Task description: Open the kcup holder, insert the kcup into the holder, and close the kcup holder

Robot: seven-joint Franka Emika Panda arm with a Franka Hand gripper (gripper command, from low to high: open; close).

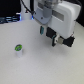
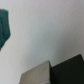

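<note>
Broadly, a white worktop [image 1: 35, 67] fills most of the exterior view, with dark shapes along its far edge that are too blurred to name. Above it, toward the exterior view's right, hangs the white Franka arm [image 1: 52, 15], its black gripper [image 1: 59, 40] clear of the surface; whether the jaws are apart or together cannot be told. Smallest is the kcup [image 1: 19, 49], a white pod with a green top, standing upright on the worktop toward the exterior view's left, well apart from the gripper and touching nothing else. The wrist view shows pale worktop [image 2: 47, 30], a blurred teal patch [image 2: 5, 27] at one edge, and a grey and a black block at another, neither identifiable.
</note>
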